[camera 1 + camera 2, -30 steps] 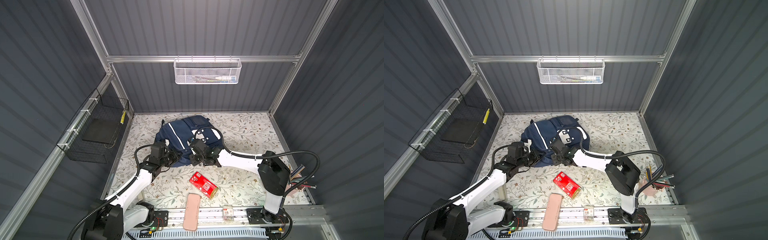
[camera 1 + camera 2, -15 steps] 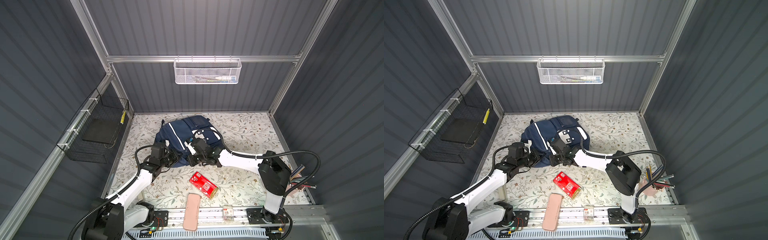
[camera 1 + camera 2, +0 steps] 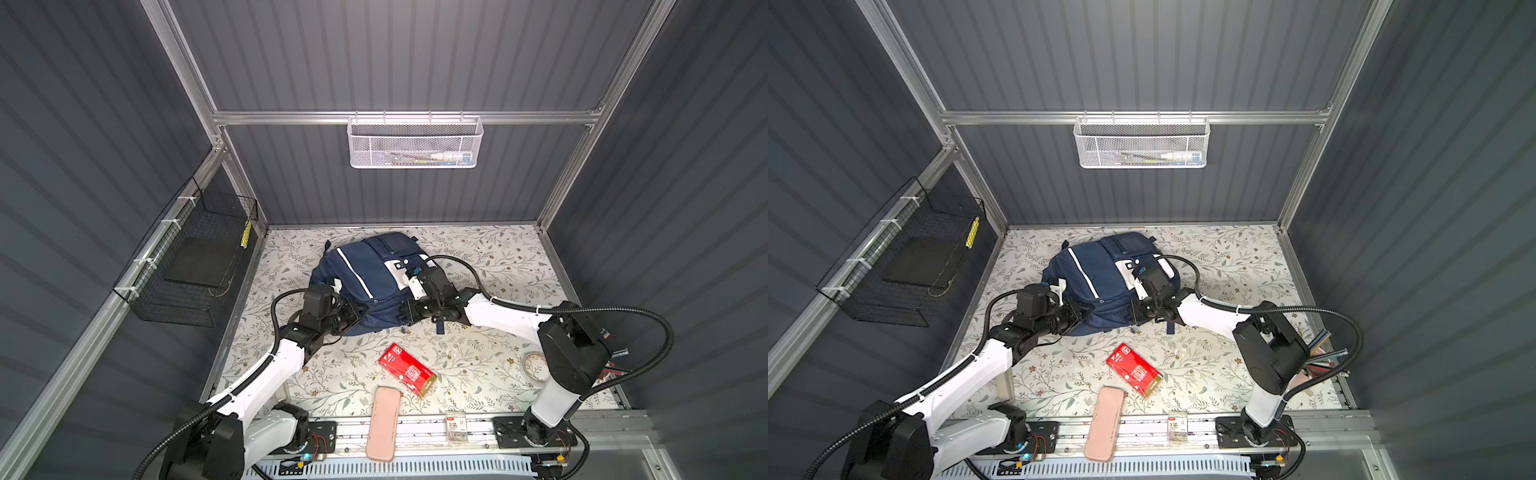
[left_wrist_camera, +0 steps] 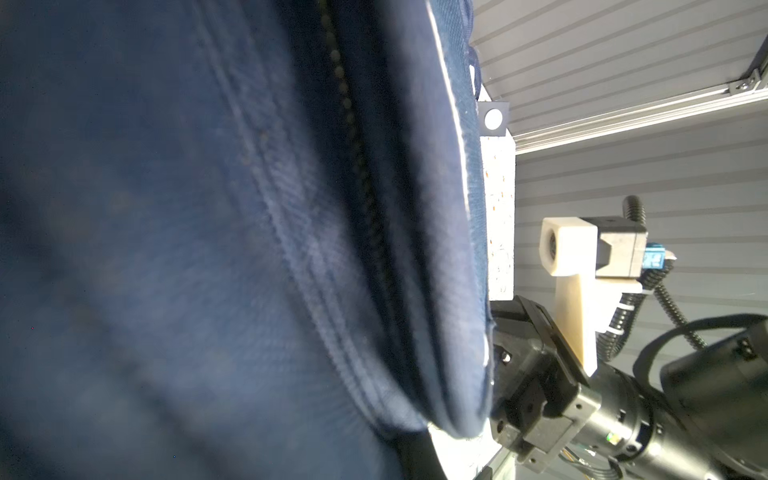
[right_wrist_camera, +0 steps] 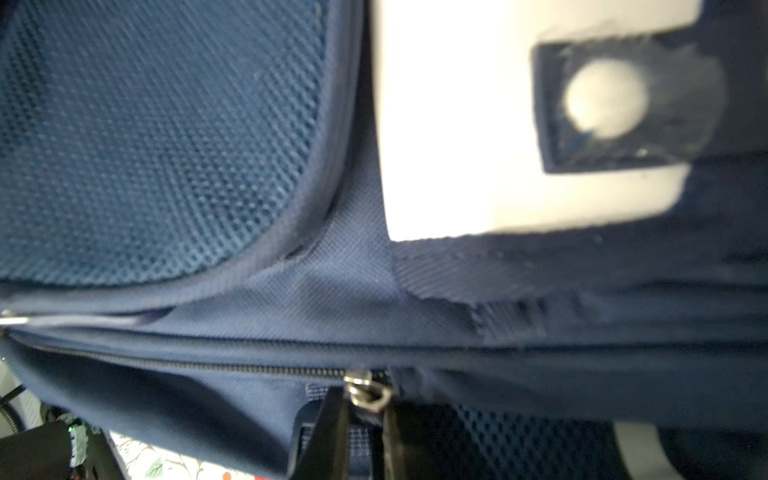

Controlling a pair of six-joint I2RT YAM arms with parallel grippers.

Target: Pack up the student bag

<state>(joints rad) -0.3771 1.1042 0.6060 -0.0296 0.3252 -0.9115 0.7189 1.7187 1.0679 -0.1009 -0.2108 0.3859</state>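
Two grippers meet the student bag (image 3: 370, 274) in both top views. It lies toward the back edge of the table (image 3: 498, 257), with the left gripper (image 3: 356, 318) and right gripper (image 3: 404, 311) at its near side. In the left wrist view, navy fabric fills most of the frame; the jaws are closed, on what I cannot tell. In the right wrist view, narrow fingers (image 5: 328, 428) pinch the zipper pull (image 5: 370, 392).
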